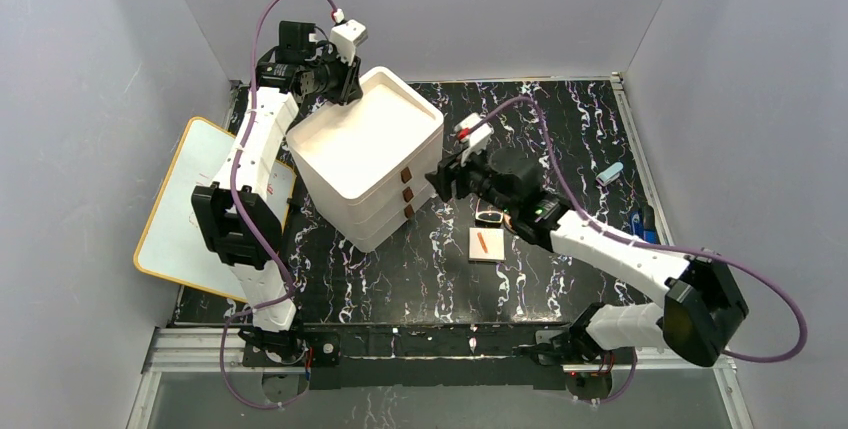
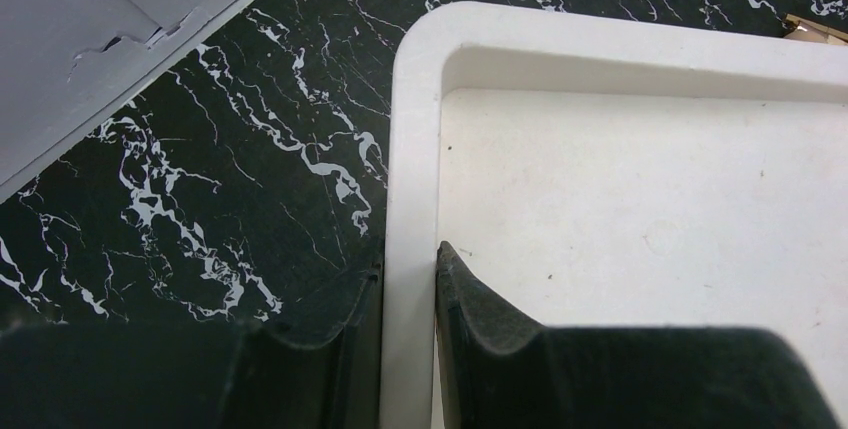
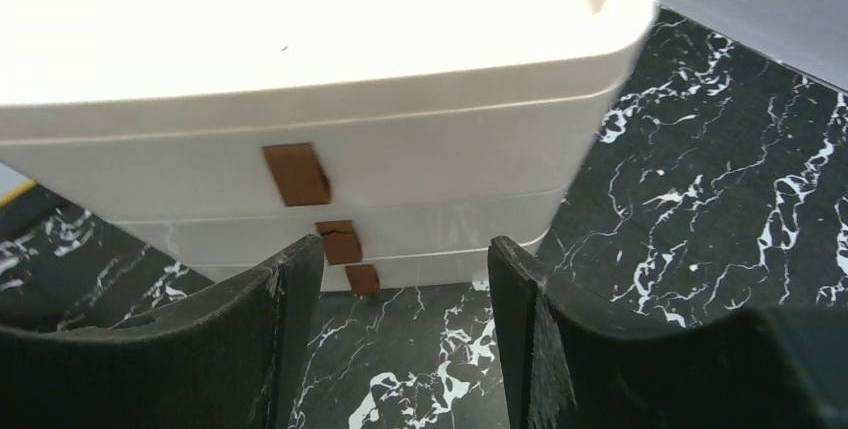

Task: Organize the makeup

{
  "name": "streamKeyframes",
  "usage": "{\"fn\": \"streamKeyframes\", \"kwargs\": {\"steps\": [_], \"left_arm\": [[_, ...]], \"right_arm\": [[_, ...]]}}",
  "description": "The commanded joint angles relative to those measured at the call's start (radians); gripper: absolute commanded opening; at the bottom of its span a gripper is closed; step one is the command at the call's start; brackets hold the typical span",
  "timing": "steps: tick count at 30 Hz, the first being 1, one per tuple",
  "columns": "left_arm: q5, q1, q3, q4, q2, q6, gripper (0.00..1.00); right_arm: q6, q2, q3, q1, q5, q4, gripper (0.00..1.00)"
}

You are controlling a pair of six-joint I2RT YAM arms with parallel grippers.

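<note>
The white three-drawer box (image 1: pixel 365 154) stands mid-table, also in the left wrist view (image 2: pixel 620 199) and the right wrist view (image 3: pixel 300 39). My left gripper (image 1: pixel 345 77) is shut on the box's top rim (image 2: pixel 410 149) at its far left corner, one finger outside and one inside. My right gripper (image 1: pixel 445 181) is open and empty, just in front of the brown drawer handles (image 3: pixel 340 241), not touching them. A pale square pad (image 1: pixel 487 245) with a thin reddish stick on it lies right of the box. A black compact (image 1: pixel 489 217) is half hidden under my right arm. The powder disc and the sponge are out of view.
A whiteboard (image 1: pixel 215 199) leans off the table's left edge. A small pale tube (image 1: pixel 610 173) and a blue object (image 1: pixel 640 219) lie near the right wall. Grey walls close in the table on three sides.
</note>
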Motion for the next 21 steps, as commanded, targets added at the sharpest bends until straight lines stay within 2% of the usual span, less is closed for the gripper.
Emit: {"fn": "streamKeyframes", "kwargs": {"steps": [1,6,16,21], "left_arm": [[-0.111,0.009,0.018,0.008,0.047,-0.014,0.00],[-0.121,0.009,0.015,0.008,0.046,-0.014,0.00],[-0.125,0.009,0.009,0.008,0.041,-0.008,0.00],[-0.125,0.009,0.007,0.008,0.042,-0.005,0.00]], "right_arm": [[-0.135,0.068,0.038,0.108,0.150,0.074,0.70],[-0.186,0.169,0.088,0.180,0.254,0.112,0.69],[-0.234,0.237,0.153,0.181,0.249,0.152,0.69],[-0.246,0.244,0.169,0.181,0.236,0.164,0.65]]}}
